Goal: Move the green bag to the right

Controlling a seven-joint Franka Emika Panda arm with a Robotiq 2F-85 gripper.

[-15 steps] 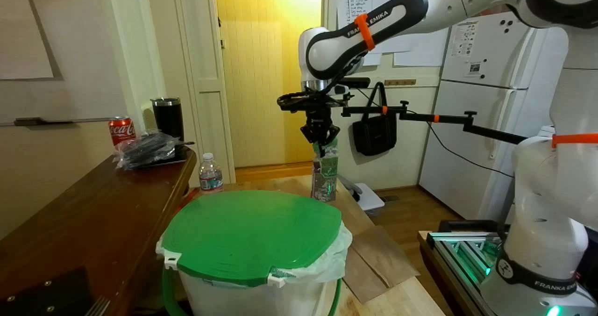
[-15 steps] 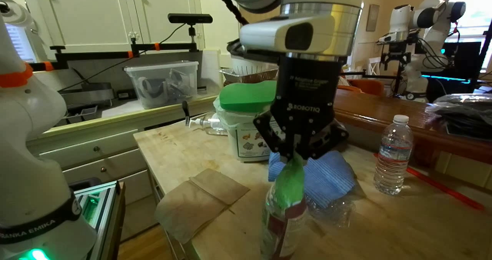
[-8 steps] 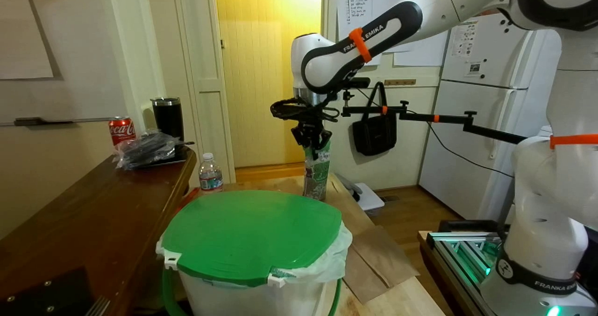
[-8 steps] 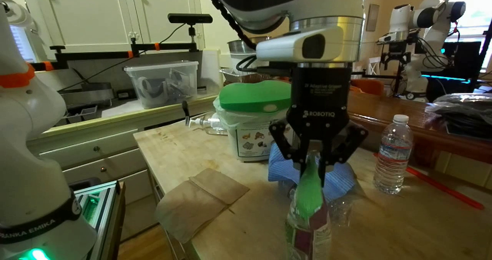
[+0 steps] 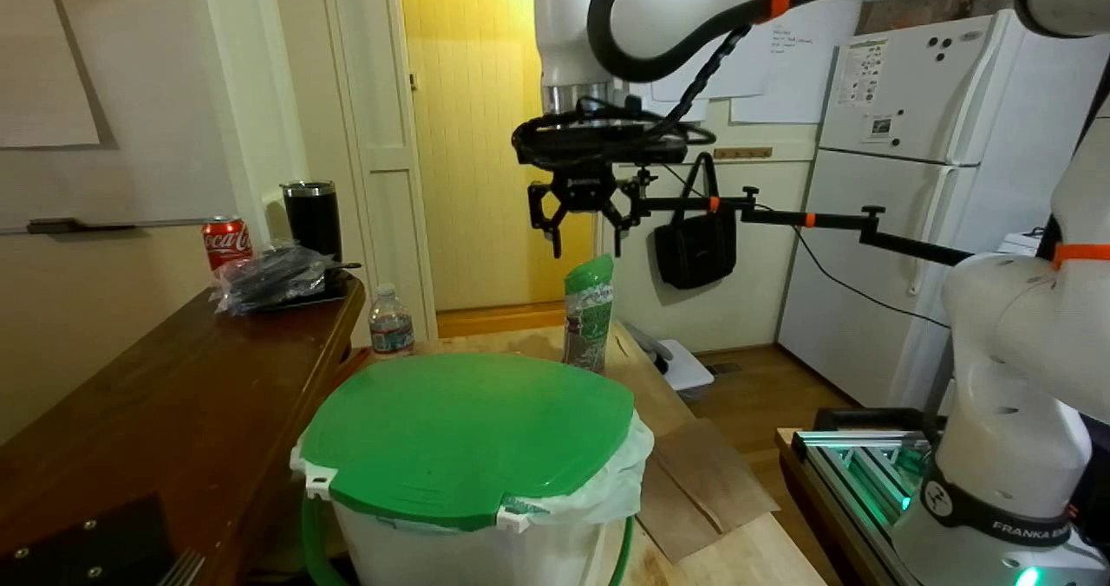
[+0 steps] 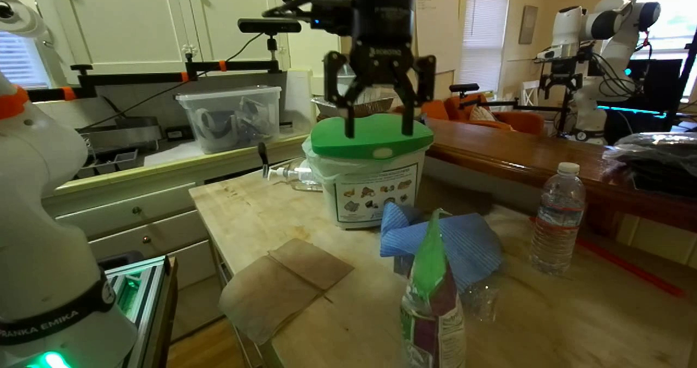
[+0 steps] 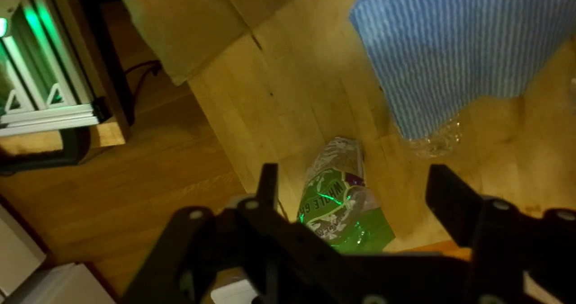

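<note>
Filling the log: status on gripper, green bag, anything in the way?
Gripper open, empty. Green bag upright, lower, ungripped. Nothing seen between them; blue cloth nearby.

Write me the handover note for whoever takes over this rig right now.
End effector: open, holding nothing, raised clear of the green bag.
Where things are: the bag stands upright on the table; the wrist view shows it apart from the blue cloth.
Done: in an exterior view the bag sits somewhat farther right than a second ago, and it has been let go.
Left: probably just backing away, though whose "right" is meant isn't shown; check that before closing out.
</note>
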